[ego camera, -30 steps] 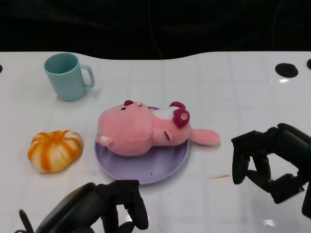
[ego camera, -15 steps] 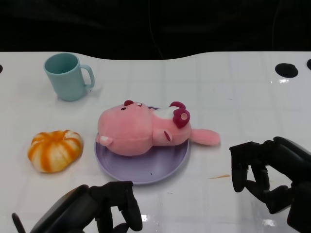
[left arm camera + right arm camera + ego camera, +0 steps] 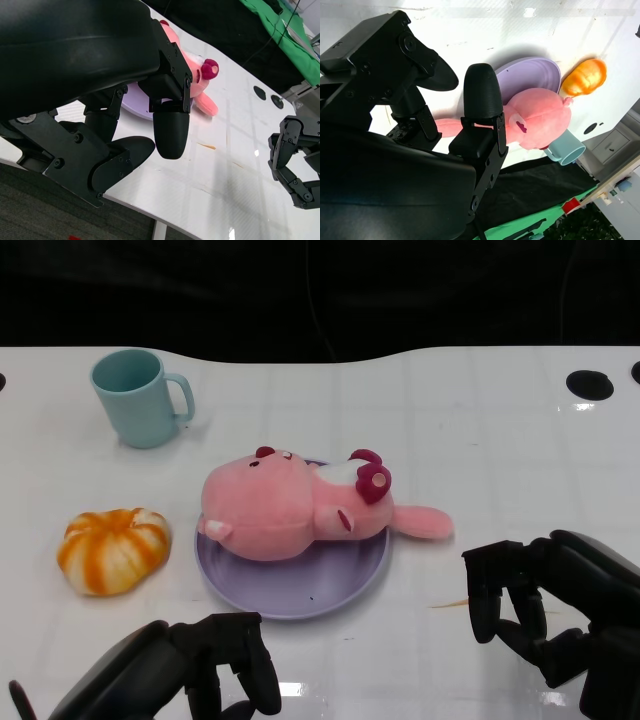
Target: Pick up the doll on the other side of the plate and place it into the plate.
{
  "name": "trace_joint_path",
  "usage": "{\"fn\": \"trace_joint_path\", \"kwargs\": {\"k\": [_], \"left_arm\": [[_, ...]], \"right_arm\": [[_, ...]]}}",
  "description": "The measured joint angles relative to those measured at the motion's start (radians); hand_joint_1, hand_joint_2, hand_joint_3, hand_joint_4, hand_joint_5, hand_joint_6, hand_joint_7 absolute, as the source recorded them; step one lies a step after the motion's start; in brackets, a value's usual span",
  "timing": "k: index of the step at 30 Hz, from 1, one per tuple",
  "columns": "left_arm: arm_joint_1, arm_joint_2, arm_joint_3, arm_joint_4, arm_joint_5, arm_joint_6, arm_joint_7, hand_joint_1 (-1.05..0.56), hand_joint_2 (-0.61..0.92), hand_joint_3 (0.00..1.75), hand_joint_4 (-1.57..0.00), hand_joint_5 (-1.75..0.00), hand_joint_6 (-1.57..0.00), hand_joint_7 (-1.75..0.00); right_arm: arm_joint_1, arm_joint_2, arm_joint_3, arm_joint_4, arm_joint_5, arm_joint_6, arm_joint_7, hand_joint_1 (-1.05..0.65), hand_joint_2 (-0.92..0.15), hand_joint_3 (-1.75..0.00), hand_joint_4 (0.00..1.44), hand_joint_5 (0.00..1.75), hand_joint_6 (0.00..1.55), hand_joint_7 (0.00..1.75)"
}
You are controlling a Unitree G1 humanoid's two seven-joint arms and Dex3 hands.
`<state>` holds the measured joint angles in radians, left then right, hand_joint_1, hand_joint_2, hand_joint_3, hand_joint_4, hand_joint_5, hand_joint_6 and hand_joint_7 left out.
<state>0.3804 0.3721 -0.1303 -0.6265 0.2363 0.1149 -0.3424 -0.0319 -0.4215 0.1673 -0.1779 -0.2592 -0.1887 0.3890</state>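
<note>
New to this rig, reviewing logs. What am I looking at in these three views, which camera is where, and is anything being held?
It is a humanoid robot at a white table. The head view looks down from the robot's head. The other two come from cameras at each wrist, behind that arm's own black fingers, so they appear turned.

The left robot hand and right robot hand both hover near the table's front edge, fingers curled, holding nothing.

On the table: a purple plate with a pink doll lying on it, one limb hanging over the rim. To the robot's left are an orange pumpkin toy and a teal mug.
</note>
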Motion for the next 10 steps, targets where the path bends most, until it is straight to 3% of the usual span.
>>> {"fn": "trace_joint_path", "kwargs": {"k": [10], "left_arm": [[0.000, 0.007, 0.004, 0.002, -0.006, -0.006, -0.001, -0.16, 0.58, 1.09, -0.65, -1.73, -0.64, -1.41]], "right_arm": [[-0.009, -0.001, 0.005, 0.000, -0.005, 0.019, 0.010, -0.09, -0.32, -1.36, 0.89, 1.75, 0.83, 1.43]]}}
